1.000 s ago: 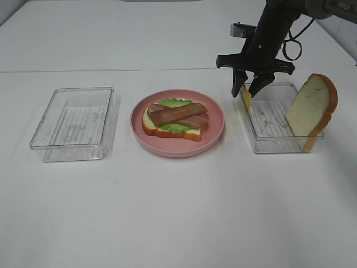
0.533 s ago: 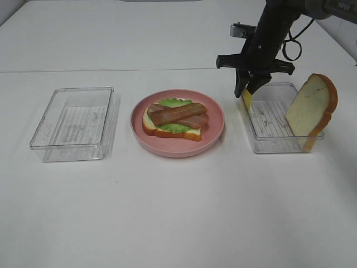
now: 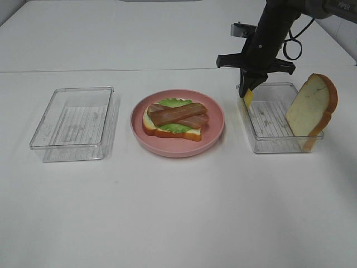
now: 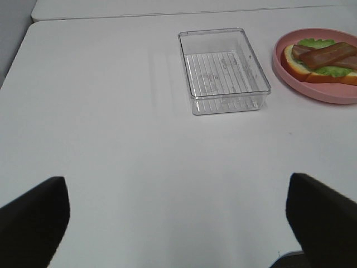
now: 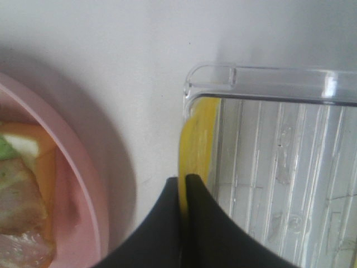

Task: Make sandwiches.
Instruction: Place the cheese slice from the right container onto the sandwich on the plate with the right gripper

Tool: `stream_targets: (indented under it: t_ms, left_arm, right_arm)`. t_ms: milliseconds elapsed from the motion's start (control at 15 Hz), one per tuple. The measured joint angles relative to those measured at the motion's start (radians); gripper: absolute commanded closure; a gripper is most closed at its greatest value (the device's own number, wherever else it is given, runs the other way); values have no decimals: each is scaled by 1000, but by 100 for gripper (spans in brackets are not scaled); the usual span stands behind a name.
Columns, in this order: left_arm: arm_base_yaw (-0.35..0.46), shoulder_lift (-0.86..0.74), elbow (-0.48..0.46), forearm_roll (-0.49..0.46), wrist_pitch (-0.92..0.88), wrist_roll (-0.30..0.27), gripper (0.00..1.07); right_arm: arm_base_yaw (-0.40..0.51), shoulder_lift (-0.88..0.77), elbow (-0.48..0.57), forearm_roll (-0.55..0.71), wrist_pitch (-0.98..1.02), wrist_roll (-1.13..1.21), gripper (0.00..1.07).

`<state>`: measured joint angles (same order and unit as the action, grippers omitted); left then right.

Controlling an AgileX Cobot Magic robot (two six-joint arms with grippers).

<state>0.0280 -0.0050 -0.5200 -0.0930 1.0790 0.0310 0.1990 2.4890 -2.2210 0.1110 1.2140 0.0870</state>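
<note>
A half-built sandwich (image 3: 174, 119) of one bread slice, green lettuce and crossed brown bacon strips lies on the pink plate (image 3: 215, 131); it also shows in the left wrist view (image 4: 322, 60). My right gripper (image 3: 247, 92) is shut on the yellow cheese slice (image 5: 196, 134), which stands on edge against the left wall of the right clear box (image 3: 279, 142). A second bread slice (image 3: 312, 109) leans upright at that box's right end. My left gripper's fingers (image 4: 33, 218) are spread wide over bare table, holding nothing.
An empty clear box (image 3: 72, 123) stands left of the plate, also in the left wrist view (image 4: 223, 70). The white table's back edge runs behind the boxes. A cable hangs from the right arm above the right box.
My right gripper's fingers have closed from open onto the top edge of the cheese slice. Plate, boxes and bread have not moved.
</note>
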Motion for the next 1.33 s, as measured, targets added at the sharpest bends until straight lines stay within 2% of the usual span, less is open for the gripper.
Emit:
stream_targets:
  t_ms: [400, 667, 800, 1000, 1067, 1200, 1333]
  left_arm:
    - [0, 0, 0, 0, 0, 0, 9]
    - [0, 0, 0, 0, 0, 0, 9]
    - [0, 0, 0, 0, 0, 0, 9]
    - [0, 0, 0, 0, 0, 0, 9]
    - [0, 0, 0, 0, 0, 0, 9]
    - [0, 0, 0, 0, 0, 0, 9]
    - [0, 0, 0, 0, 0, 0, 9]
  right_arm:
    - [0, -33, -63, 6, 7, 12, 107]
    - [0, -131, -67, 55, 8, 25, 107]
    - [0, -202, -68, 192, 8, -8, 107]
    - [0, -219, -36, 434, 7, -121, 107]
    - [0, -219, 28, 624, 7, -228, 107]
    - [0, -219, 137, 885, 8, -369, 107]
    - [0, -219, 242, 1035, 6, -468, 107]
